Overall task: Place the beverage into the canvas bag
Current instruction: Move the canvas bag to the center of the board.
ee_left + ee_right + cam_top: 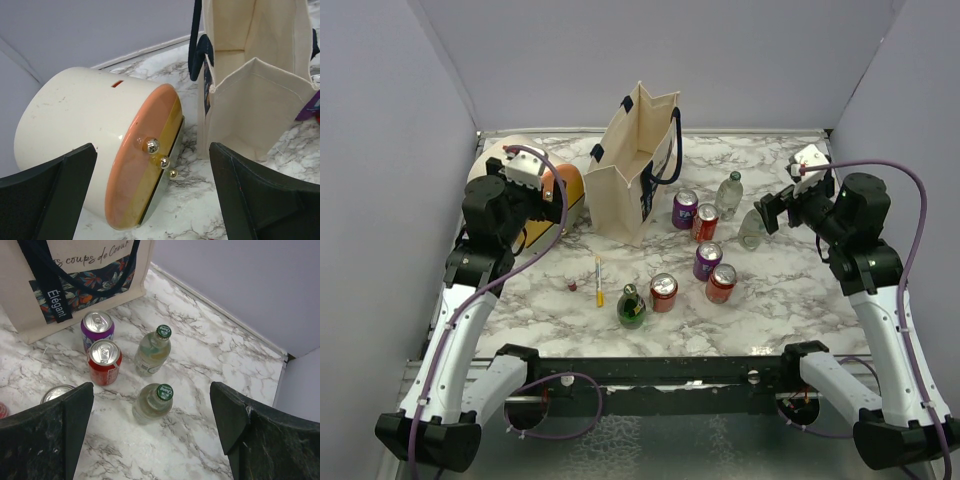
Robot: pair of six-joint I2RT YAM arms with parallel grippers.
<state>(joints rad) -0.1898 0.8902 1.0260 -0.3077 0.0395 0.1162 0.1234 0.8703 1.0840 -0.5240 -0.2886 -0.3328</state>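
The cream canvas bag (635, 170) stands upright and open at the back middle of the marble table, its navy handles hanging over the sides. Right of it and in front stand several cans, two clear bottles with green caps and a dark green bottle (631, 307). My right gripper (770, 212) hovers open above the nearer clear bottle (152, 402), with the other clear bottle (152, 351), a red can (105, 361) and a purple can (97, 330) beyond. My left gripper (552, 200) is open and empty, over a drum left of the bag (260, 100).
A cream-and-orange drum-shaped thing (75, 115) lies on its side at the back left, close under my left gripper. A yellow pen-like stick (599, 281) and a small red bit (572, 285) lie near the front. Grey walls enclose the table on three sides.
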